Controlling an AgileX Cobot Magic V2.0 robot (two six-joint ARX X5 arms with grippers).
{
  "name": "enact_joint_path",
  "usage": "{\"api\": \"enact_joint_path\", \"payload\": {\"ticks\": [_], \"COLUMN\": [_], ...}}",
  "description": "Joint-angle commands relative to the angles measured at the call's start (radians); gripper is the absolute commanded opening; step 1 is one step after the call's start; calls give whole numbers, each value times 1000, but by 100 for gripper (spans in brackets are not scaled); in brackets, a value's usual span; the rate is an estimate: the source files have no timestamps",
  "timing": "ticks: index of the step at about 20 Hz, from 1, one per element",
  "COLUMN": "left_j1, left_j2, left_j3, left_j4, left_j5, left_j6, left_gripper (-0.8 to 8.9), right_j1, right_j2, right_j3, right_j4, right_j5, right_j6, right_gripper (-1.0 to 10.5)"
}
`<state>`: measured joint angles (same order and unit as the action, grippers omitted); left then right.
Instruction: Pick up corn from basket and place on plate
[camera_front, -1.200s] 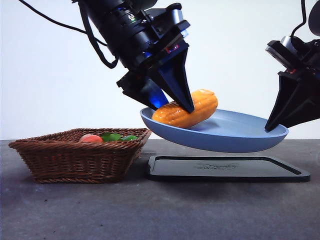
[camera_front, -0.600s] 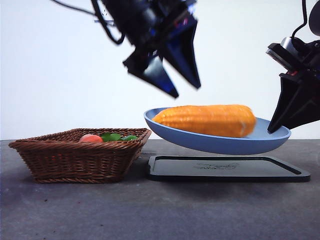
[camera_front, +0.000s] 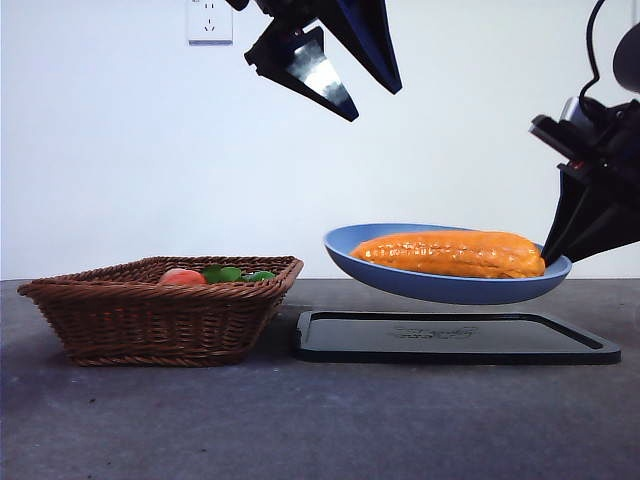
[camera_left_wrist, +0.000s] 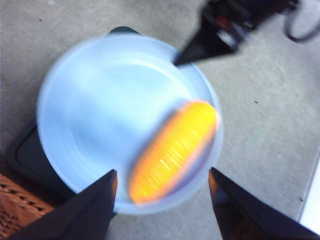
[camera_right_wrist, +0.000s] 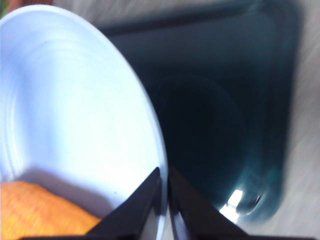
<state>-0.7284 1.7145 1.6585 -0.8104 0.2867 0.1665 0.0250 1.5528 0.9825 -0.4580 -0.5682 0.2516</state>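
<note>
The orange-yellow corn (camera_front: 450, 253) lies lengthwise in the light-blue plate (camera_front: 440, 288), which hangs in the air just above the black tray. My right gripper (camera_front: 549, 257) is shut on the plate's right rim; in the right wrist view its jaws pinch that rim (camera_right_wrist: 164, 176) with the corn (camera_right_wrist: 35, 210) close beside them. High above the plate's left part my left gripper (camera_front: 372, 102) stands open and holds nothing. From the left wrist view I look down on the corn (camera_left_wrist: 172, 150) and the plate (camera_left_wrist: 100, 105), far below. The wicker basket (camera_front: 150, 320) sits at the left.
A flat black tray (camera_front: 455, 337) lies on the table under the plate, right of the basket. The basket holds a round red-orange fruit (camera_front: 181, 277) and green items (camera_front: 235, 274). A wall socket (camera_front: 209, 20) shows behind.
My left gripper has let go of the corn and risen well above the plate. The corn has settled flat in the plate, and the plate has moved a little to the right.
</note>
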Motion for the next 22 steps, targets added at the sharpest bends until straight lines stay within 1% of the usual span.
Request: {"api": "enact_joint_path", "payload": {"ticks": [1,5,8,15,16,18,19,22], "left_j1": [-4,-4,-3,5,5,10,11,17], "left_j2": [2,2,2,2,2,2,2,2], "left_j3": [33,33,33,33,33,33,33,33], "left_j4": [-5,-5,-5,-3,-4,-4,-5,-5], "left_j5": [0,-1,-1,-1,-1,-1,-1,-1], "left_j6": [0,-3,-3,-2,-2,-2,-2,-2], "left_gripper": [300,300,300,300,300,300,300,300], "right_j1": [-9,-12,-12,-11,-11,-11,-11,-17], "right_j2": [87,234,311,343,343,343,341,309], "right_j3": [72,178,222,229,229,230,230,230], "right_j4": [12,8,10,17,16,13,12,-13], "right_j5": [-4,0,0,18,18,13,9,15], "right_j6": [-2,-2,-2,-17,-17,-17,-17,-18], "right_gripper": [4,4,4,9,49,166,194,199]}}
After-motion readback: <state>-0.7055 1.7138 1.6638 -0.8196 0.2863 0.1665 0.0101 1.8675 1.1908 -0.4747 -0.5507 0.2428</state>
